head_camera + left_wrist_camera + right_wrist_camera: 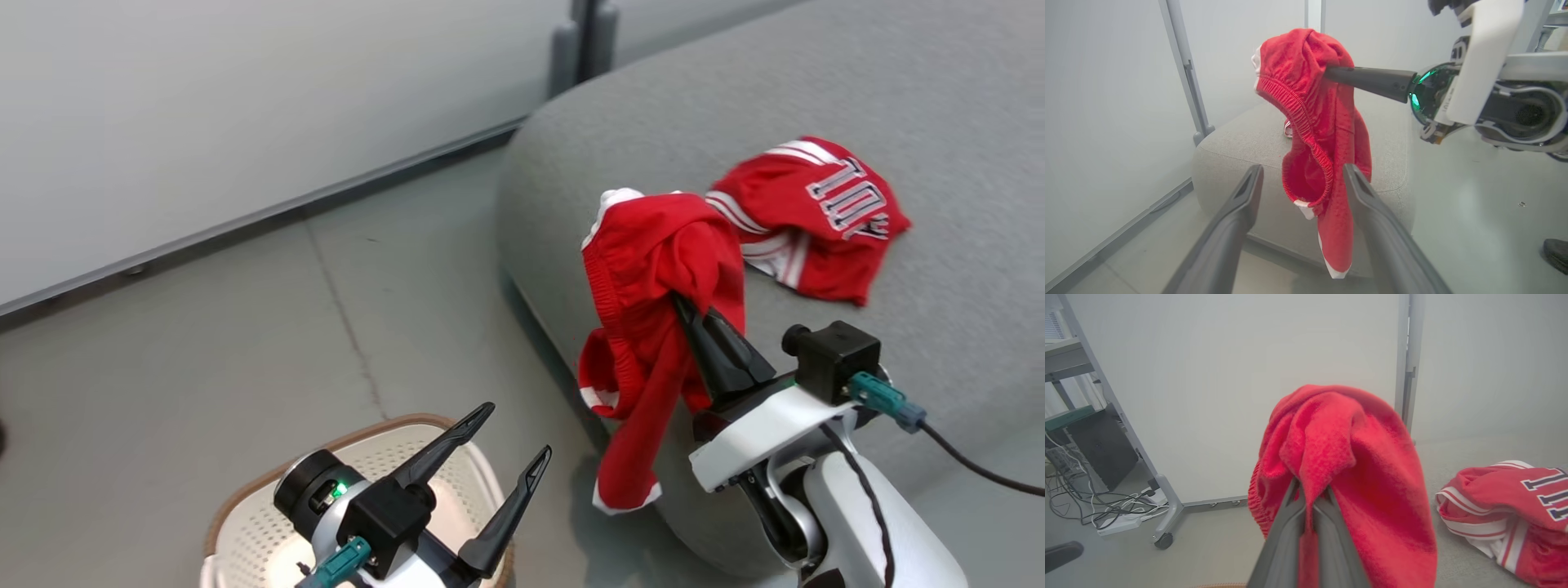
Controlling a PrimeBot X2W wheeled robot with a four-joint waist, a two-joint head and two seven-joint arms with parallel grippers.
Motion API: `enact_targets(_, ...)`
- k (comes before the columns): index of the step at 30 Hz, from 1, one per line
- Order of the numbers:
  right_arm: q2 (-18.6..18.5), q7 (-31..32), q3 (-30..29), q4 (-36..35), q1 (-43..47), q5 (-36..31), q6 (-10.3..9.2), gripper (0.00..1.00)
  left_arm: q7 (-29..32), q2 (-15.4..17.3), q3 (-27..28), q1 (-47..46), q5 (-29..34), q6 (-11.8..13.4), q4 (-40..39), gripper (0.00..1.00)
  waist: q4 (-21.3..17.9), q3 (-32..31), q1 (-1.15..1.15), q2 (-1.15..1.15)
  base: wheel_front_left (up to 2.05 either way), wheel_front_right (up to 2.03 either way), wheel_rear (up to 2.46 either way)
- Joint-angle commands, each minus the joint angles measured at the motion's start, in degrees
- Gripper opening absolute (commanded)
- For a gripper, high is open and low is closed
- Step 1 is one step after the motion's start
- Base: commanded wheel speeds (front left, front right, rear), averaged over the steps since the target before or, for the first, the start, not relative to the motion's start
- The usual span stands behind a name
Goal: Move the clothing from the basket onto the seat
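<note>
Carrying: the right gripper (694, 322), jaws pressed together on a fold of the red shorts (653, 253), holds them in the air at the rounded end of the seat (939, 106)
Step in hand: by my reading, the transfer of the second garment, lifted clear of the basket (245, 539) but not yet laid down
Red jersey (816, 216): crumpled on the seat cushion just beyond the shorts, apart from both grippers
Shorts, place: draped over the closed fingertips, the lower part hanging in front of the seat's edge and off the floor; whether it brushes the seat's side I cannot tell
Shorts, long axis: roughly vertical, bunched top at the fingers, white-trimmed hem pointing down at the floor, elastic waistband looping open toward the left arm's side
Left gripper (518, 429): jaws spread wide, holding nothing, above the basket, fingers aimed toward the hanging shorts
Basket: the part in sight holds no red cloth; the arm hides some of it
Next move calls for: taking the shorts farther in over the cushion so the hanging length clears the edge, lowering until the cloth rests, then parting the jaws; let go here and it would likely slide to the floor
</note>
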Motion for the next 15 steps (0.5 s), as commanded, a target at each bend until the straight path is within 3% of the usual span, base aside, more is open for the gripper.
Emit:
enact_targets(1,-0.06,0.29,-0.96,-0.81,0.73,-0.44,0.12,0.00,0.23,0.71,0.29,-0.91,0.44,0.13,-0.45,1.00,-4.29,2.27,0.00,0.00,0.00,0.00,0.00)
enact_targets(8,0.32,-0.53,-4.99,-2.94,0.46,-0.63,0.12,0.00,1.89,2.30,-0.09,-2.48,0.57,-0.37,-2.40,1.00,-8.93,5.17,0.00,0.00,0.00,0.00,0.00)
enact_targets(15,0.53,-2.41,-9.47,-3.26,-7.21,-0.12,0.12,0.00,3.51,3.77,0.28,-5.03,1.19,-0.64,-4.78,1.00,-9.60,8.55,0.00,0.00,0.00,0.00,0.00)
